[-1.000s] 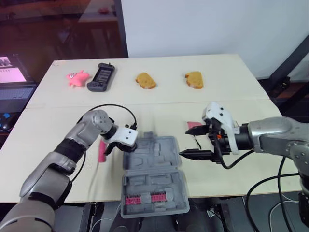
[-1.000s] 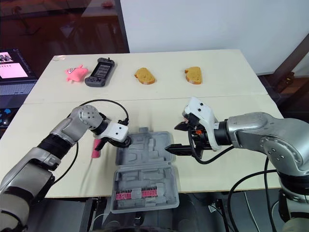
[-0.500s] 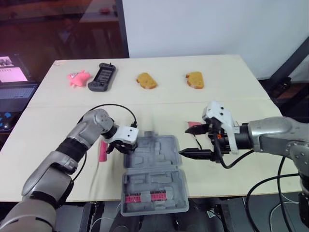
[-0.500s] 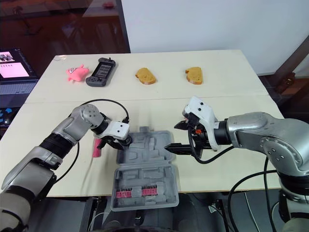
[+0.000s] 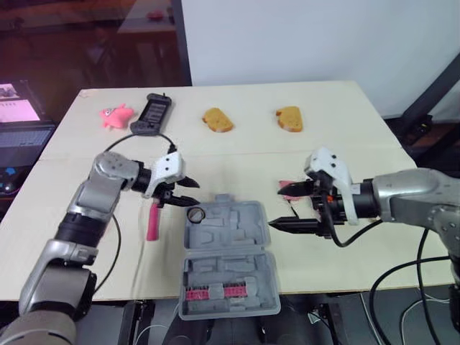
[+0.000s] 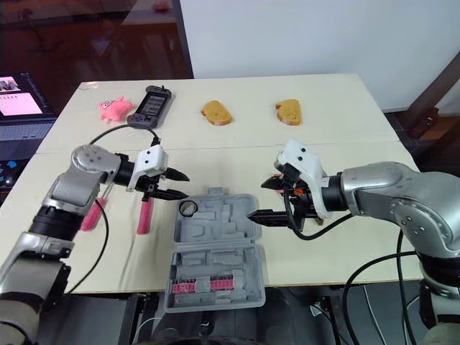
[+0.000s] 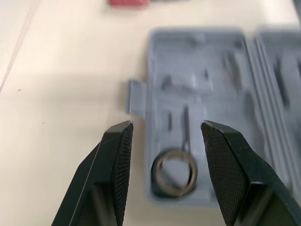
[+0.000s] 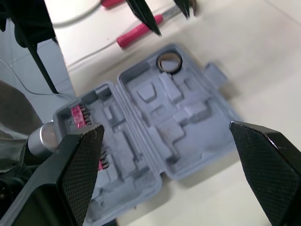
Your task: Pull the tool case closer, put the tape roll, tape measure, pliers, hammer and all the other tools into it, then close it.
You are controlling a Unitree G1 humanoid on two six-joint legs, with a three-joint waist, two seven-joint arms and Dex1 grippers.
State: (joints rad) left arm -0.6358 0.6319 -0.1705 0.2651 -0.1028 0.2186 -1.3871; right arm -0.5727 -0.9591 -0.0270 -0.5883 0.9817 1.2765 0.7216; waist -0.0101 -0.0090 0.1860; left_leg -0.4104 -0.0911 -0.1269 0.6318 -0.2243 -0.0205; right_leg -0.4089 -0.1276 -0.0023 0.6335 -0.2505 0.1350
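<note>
Along the far edge of the table [image 5: 237,154] I saw, from the left corner: a pink plush toy [image 5: 115,115], a black handheld device [image 5: 150,114] just beside it, a brown bread slice [image 5: 217,120], and a second bread slice [image 5: 290,118]. A lit laptop [image 5: 21,122] stood beyond the left edge.

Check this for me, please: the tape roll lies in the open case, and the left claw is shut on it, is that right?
Not quite. The tape roll does lie in the open case, but the left claw is open, not shut on it, as the left wrist view shows.
</note>
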